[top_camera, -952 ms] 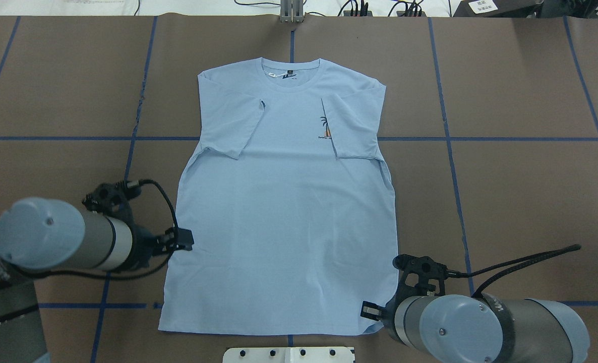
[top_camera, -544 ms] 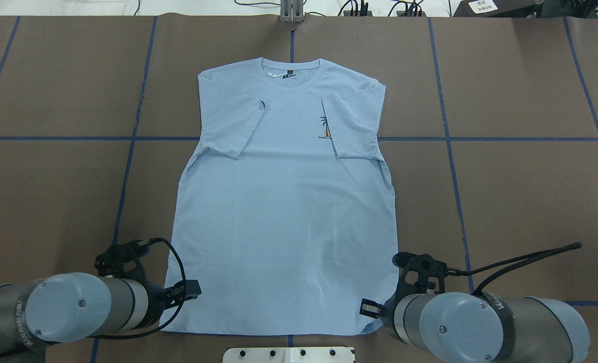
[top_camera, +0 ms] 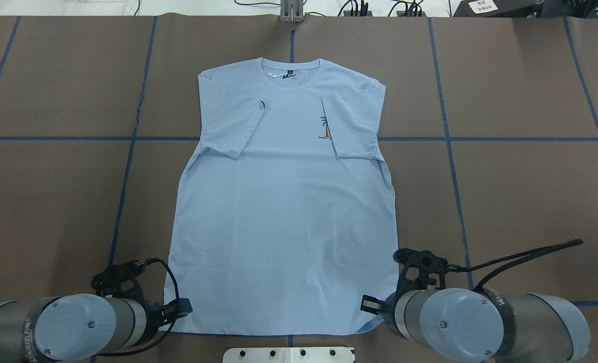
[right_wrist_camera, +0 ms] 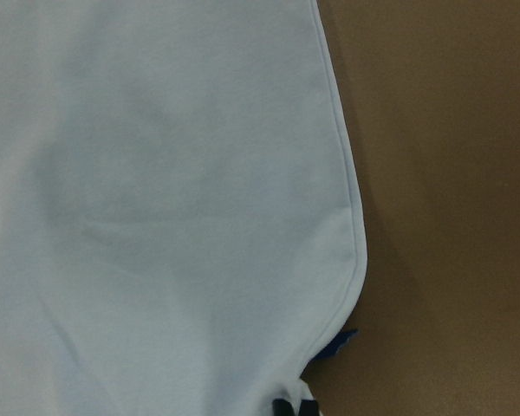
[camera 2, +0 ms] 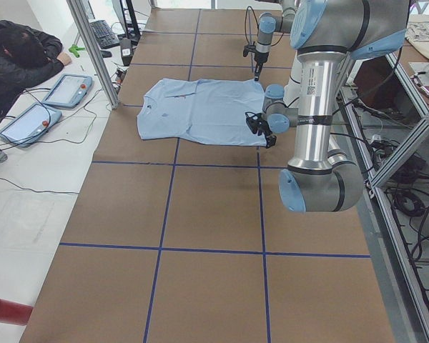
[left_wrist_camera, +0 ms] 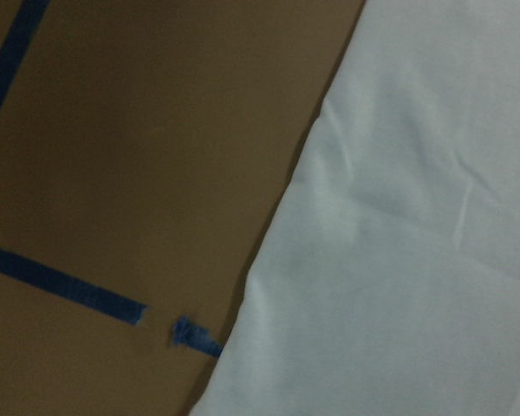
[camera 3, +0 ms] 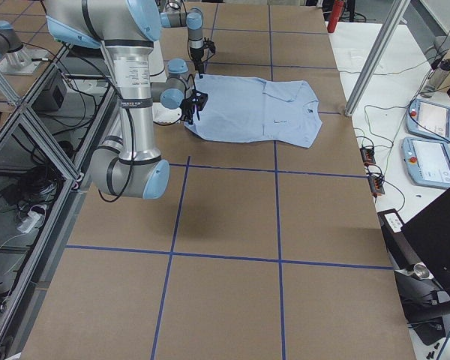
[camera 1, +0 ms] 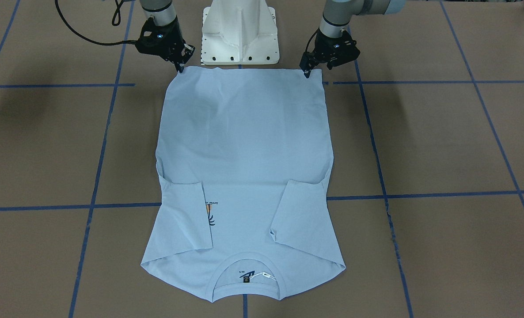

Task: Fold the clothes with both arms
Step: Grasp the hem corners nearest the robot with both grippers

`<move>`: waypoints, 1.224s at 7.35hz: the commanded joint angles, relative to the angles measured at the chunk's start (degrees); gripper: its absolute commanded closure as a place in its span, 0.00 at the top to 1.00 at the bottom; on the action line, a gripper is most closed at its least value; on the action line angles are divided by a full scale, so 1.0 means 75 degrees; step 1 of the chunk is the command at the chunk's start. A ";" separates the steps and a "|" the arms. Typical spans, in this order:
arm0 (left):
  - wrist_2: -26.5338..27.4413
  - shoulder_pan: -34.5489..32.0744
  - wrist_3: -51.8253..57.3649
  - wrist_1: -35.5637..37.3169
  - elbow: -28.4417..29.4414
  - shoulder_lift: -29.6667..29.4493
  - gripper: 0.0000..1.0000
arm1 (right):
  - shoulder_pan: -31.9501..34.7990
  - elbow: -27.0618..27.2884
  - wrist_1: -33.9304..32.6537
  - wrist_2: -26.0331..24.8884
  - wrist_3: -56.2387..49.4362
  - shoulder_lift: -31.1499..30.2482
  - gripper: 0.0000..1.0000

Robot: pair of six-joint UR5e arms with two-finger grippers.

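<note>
**Finding 1, nearest the robot.** The left claw point(camera 1: 306, 72) now stands at the near left hem corner of the T-shirt point(top_camera: 284, 227). A second ago it was further forward, beside the shirt's left side edge. It has since drawn back along that edge to the hem. The right claw point(camera 1: 181, 66) has kept its station at the near right hem corner throughout. The tips of both claws sit low at the hem edge, but only the right claw's contact with the cloth can be confirmed. The left claw is spread and the right claw is pinched. The wrist views show only the cloth edge, the table and the right claw's tips.

**Assessment.** The claws are now matched, one per hem corner. This likely sets up a paired pick of the hem, to carry it forward toward the collar. The hem's right corner is slightly raised, and the rest of the hem lies flat.

**Finding 2, count, working outward.**
- White base point(top_camera: 289, 354): one, behind and between the claws.
- Arms: two. Claws: two.
- T-shirt: one, lying front up and stretching ahead of both claws.
- Sleeves point(top_camera: 228, 121): two, both folded inward over the chest, well ahead of the claws.
- Palm print point(top_camera: 324, 127): one, on the right claw's side, partly under that sleeve.
- Neck label point(top_camera: 289, 71): one, farthest from the claws.
</note>
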 commanded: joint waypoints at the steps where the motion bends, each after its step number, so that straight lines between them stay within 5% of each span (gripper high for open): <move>1: 0.0011 0.0009 -0.0006 0.0007 0.0028 0.0012 0.81 | 0.0033 0.0003 0.0000 0.0014 -0.0007 -0.0012 0.00; 5: 0.0011 0.0009 -0.0018 0.0007 0.0017 0.0024 0.26 | 0.0056 0.0003 0.0000 0.0025 -0.0007 -0.0036 0.00; 9: 0.0011 0.0009 -0.0006 0.0276 -0.0193 -0.0023 0.00 | 0.0056 0.0003 0.0000 0.0060 -0.0007 -0.0082 0.00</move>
